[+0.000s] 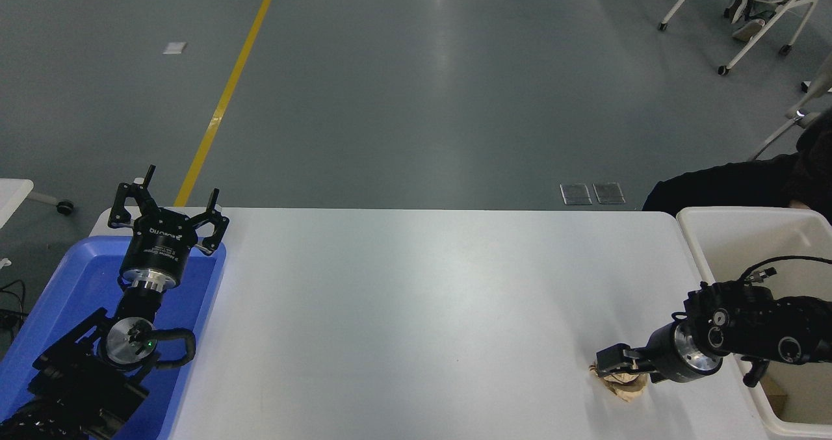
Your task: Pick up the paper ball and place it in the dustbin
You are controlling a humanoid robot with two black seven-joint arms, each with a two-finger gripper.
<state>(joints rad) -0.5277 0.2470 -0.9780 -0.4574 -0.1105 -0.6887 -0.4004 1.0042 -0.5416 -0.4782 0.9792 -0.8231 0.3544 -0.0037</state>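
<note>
The tan-brown paper ball point(623, 387) lies on the white table point(416, 310) near its front right. My right gripper point(616, 370) comes in from the right edge, pointing left, with its fingers down around the ball and closed against it. The ball rests on the table. The off-white dustbin point(705, 258) stands at the table's right end, behind and right of the right arm. My left gripper point(170, 201) is open and empty, parked above the blue tray at the left.
A shallow blue tray point(65, 297) sits at the table's left end under the left arm. A person in dark clothes point(747, 183) is at the far right behind the dustbin. Chairs stand at the top right.
</note>
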